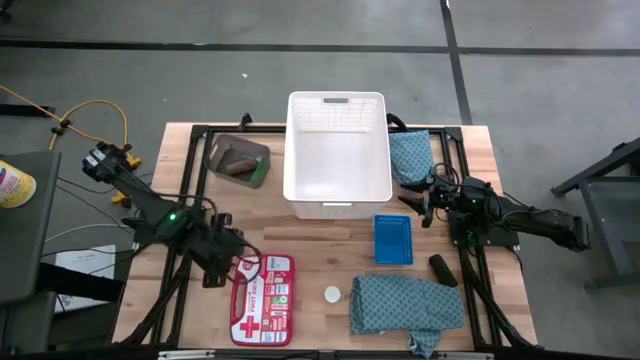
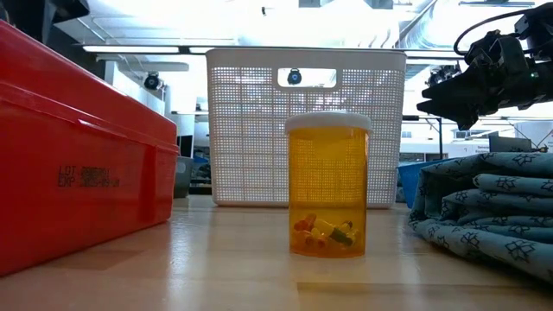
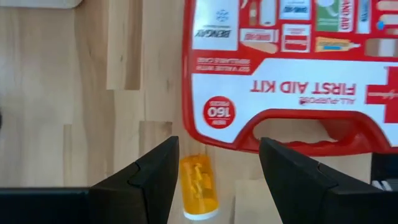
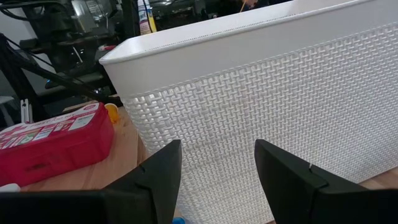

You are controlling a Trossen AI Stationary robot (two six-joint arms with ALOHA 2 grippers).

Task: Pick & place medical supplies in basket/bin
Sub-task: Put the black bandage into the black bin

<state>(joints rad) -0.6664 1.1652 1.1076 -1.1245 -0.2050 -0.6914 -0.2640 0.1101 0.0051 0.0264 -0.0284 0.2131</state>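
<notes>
The white basket stands at the table's far middle. Left of it, the grey bin holds a brown roll and a green piece. One orange bottle stands upright near the front, its white cap up. Another orange bottle lies on the table below my open left gripper, beside the red first aid kit. Teal cloths lie right of the basket and at the front right. A black roll lies near my open right gripper, which points level at the basket's wall.
A flat blue tray lies in front of the basket. The first aid kit's handle faces my left gripper. A black frame runs around the table's edges. Bare wood shows between the kit and the blue tray.
</notes>
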